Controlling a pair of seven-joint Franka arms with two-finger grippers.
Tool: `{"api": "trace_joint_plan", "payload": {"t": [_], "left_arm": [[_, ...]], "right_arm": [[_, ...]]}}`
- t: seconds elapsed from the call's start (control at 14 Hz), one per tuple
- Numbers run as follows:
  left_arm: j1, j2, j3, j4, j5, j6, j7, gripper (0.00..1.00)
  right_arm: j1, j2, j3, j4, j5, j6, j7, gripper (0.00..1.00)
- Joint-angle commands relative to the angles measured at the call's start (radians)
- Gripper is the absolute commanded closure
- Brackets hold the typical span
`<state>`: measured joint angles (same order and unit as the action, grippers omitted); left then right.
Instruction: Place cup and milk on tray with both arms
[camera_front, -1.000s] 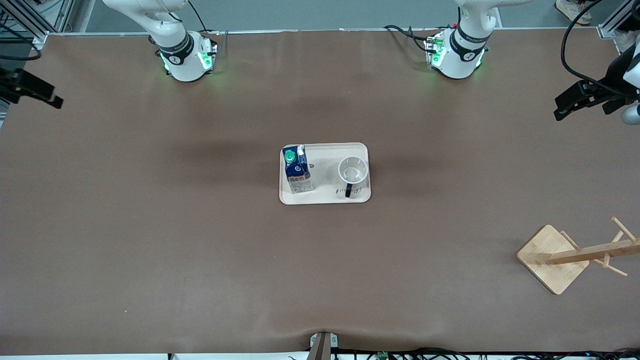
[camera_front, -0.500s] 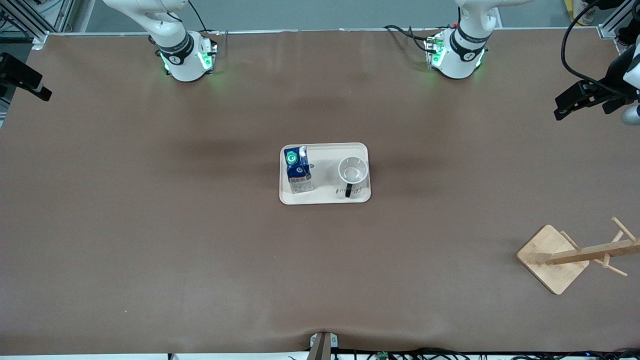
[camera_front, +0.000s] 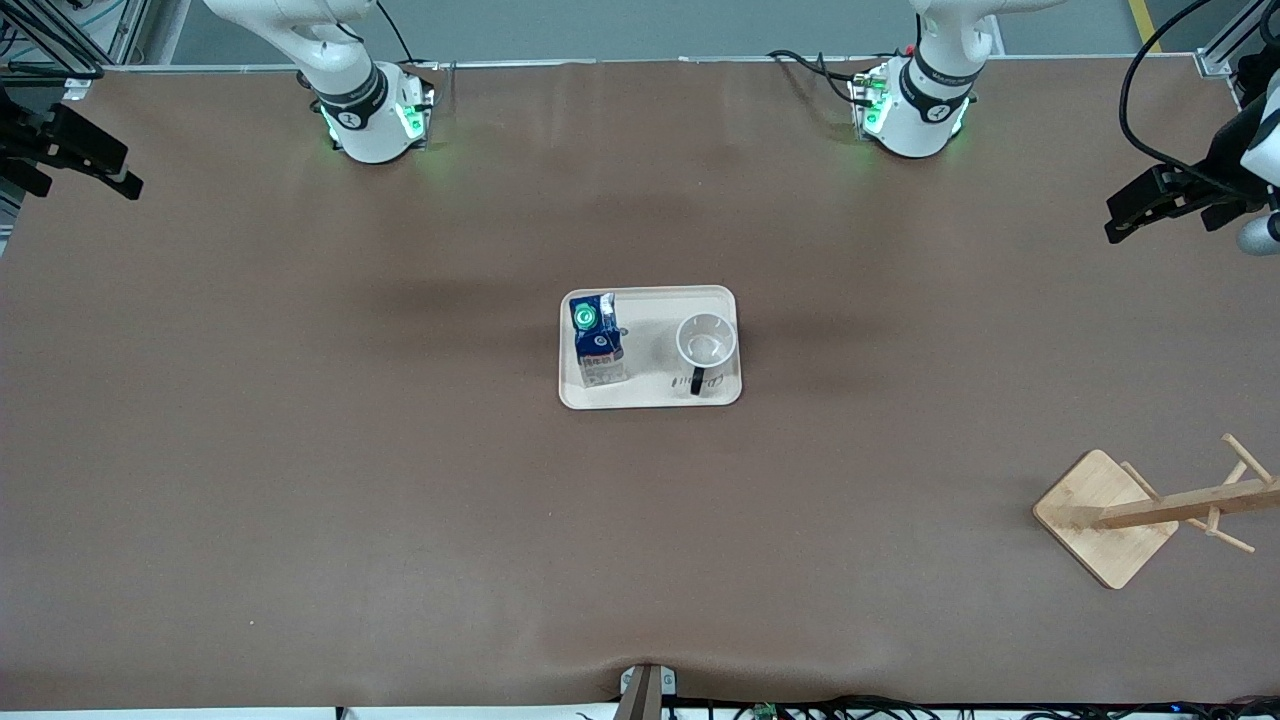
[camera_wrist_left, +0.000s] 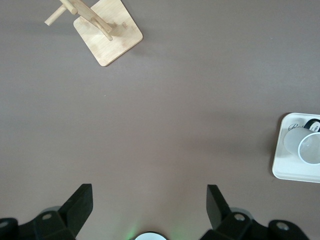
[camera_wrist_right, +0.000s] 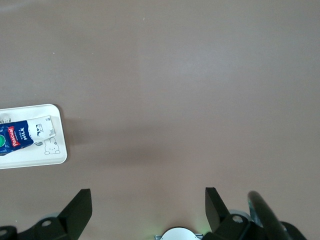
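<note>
The cream tray (camera_front: 650, 392) lies in the middle of the table. The milk (camera_front: 596, 342) stands upright on its end toward the right arm, green cap up. The cup (camera_front: 706, 343) stands upright on its end toward the left arm, black handle toward the front camera. The left wrist view shows the tray (camera_wrist_left: 280, 167) and the cup (camera_wrist_left: 306, 145); the right wrist view shows the tray (camera_wrist_right: 35, 159) and the milk (camera_wrist_right: 25, 134). My left gripper (camera_front: 1128, 215) is open and empty, high over the table's left-arm end. My right gripper (camera_front: 118, 178) is open and empty over the right-arm end.
A bamboo rack (camera_front: 1110, 515) with a square base and pegged post stands near the front camera at the left arm's end; it also shows in the left wrist view (camera_wrist_left: 107, 30). The arm bases (camera_front: 375, 115) (camera_front: 910, 110) glow green along the table's edge farthest from the camera.
The right gripper shifted at the table's right-arm end, up and outward and then back in over the table. The left gripper barely moved. Tray, milk and cup stayed put.
</note>
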<state>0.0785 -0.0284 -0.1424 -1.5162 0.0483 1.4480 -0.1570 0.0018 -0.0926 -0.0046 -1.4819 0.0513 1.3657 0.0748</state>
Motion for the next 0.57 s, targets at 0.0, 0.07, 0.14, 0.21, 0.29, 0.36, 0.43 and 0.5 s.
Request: {"api": "trace_joint_plan", "payload": {"t": [0.0,0.07,0.14,0.21,0.29,0.36,0.43,0.5], "left_arm": [[0.001,0.008,-0.003,0.014,0.001,-0.001,0.010,0.00],[0.000,0.005,-0.005,0.013,0.001,-0.001,0.011,0.00],[0.001,-0.001,-0.006,0.014,-0.002,-0.001,0.013,0.00],[-0.003,-0.007,-0.009,0.019,-0.007,-0.001,0.013,0.00],[-0.005,-0.008,-0.011,0.033,-0.010,-0.003,0.008,0.00],[-0.005,-0.008,-0.016,0.043,-0.011,-0.008,0.013,0.00],[-0.002,-0.008,-0.019,0.044,-0.013,-0.009,0.014,0.00],[-0.002,-0.008,-0.019,0.044,-0.013,-0.011,0.013,0.00]], "right_arm": [[0.003,0.011,-0.006,-0.001,0.002,0.004,-0.004,0.00],[0.003,0.011,-0.008,-0.001,0.002,0.004,0.000,0.00],[0.003,0.011,-0.008,-0.001,0.002,0.004,0.000,0.00],[0.000,0.013,-0.008,-0.001,0.002,0.004,0.000,0.00],[-0.002,0.013,-0.008,-0.001,-0.001,0.006,-0.003,0.00],[-0.002,0.013,-0.008,-0.001,-0.010,0.006,-0.007,0.00],[0.000,0.013,-0.009,-0.003,-0.013,0.004,-0.010,0.00],[-0.002,0.013,-0.009,-0.003,-0.015,0.003,-0.010,0.00]]}}
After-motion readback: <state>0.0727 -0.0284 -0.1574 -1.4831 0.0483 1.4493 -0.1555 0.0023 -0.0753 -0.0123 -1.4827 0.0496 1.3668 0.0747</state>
